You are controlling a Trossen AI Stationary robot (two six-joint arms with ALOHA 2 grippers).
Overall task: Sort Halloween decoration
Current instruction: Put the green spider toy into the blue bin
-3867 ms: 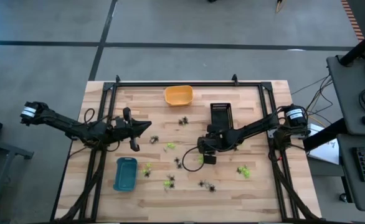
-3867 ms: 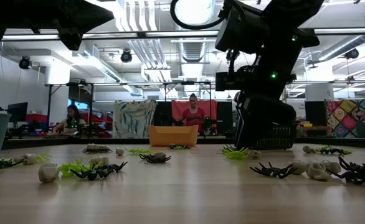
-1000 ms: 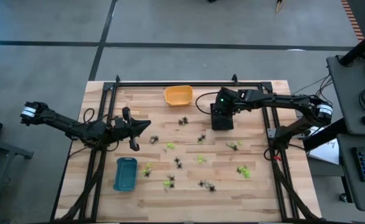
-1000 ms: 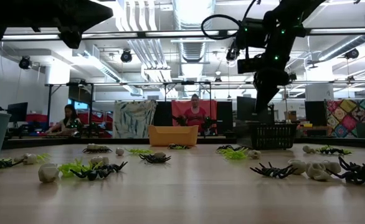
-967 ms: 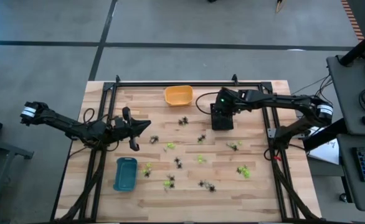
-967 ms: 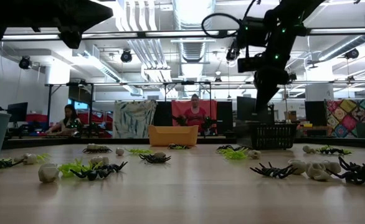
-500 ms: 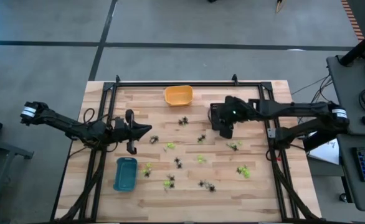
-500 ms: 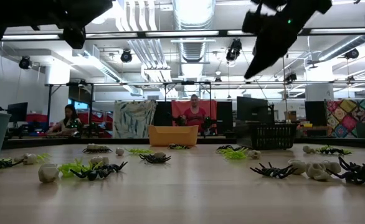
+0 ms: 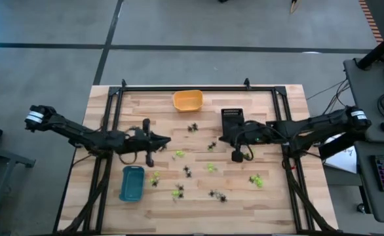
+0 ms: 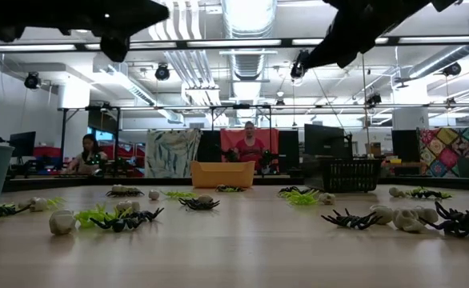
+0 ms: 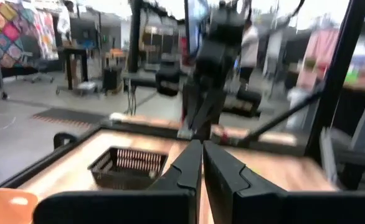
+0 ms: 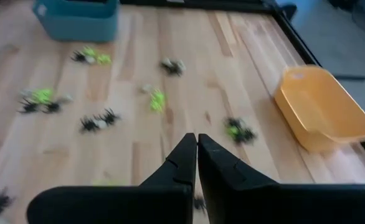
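Both my grippers are clenched empty: right gripper (image 9: 236, 156) just below the black tray (image 9: 231, 118), left gripper (image 9: 160, 141) well left of it, trinkets (image 9: 179, 154) between.

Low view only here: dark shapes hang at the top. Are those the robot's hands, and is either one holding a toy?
Observer: Yes, they are. The right gripper is shut and holds nothing.
Operator: And the other one?
Observer: The left gripper is shut and empty too, above the table's left half.
Operator: Is anything in the orange tray?
Observer: From the right wrist view, the orange tray looks empty.
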